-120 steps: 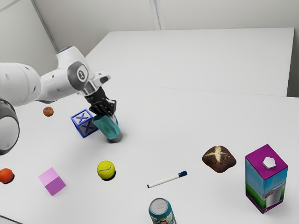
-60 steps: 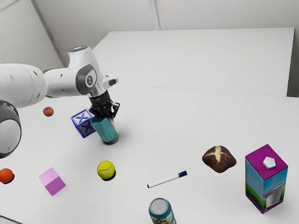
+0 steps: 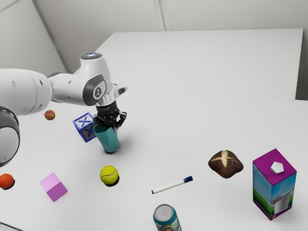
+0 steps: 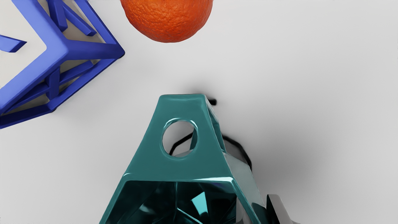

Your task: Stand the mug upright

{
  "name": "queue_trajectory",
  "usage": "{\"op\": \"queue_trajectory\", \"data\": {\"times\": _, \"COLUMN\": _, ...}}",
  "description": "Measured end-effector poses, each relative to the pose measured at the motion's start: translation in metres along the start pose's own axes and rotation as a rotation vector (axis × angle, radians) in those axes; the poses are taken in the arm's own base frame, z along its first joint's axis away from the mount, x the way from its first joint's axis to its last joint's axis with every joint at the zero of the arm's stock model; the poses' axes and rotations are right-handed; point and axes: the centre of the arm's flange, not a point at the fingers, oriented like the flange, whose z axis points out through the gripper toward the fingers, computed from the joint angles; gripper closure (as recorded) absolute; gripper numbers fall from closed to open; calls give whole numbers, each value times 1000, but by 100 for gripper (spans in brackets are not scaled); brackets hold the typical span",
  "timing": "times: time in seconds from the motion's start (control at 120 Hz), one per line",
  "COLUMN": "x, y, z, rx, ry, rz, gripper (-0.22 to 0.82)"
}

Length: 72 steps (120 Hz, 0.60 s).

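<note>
While jaws (image 3: 114,128) grip mug (image 3: 109,141), pale walls (image 3: 120,14) rise beyond white tabletop (image 3: 192,130).

Teal mug (image 4: 155,202) with its open mouth in view, above a pale worktop (image 4: 326,77).
The mug's angular rim opens onto a dark, glossy, faceted inside; its flat handle (image 4: 182,107), pierced by a round hole, points toward a bumpy-skinned orange (image 4: 168,21), partly in view. Near the orange, apart from the mug, is a blue-framed crate (image 4: 59,51) with pale panels and crossed braces.
</note>
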Motion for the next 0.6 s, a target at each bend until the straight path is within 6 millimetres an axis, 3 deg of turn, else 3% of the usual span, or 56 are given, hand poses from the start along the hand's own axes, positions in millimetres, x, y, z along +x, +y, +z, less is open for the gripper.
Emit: {"op": "queue_trajectory", "data": {"times": 0.6, "x": 0, "y": 8, "z": 6, "rx": 58, "ry": 32, "rz": -115, "gripper": 78}}
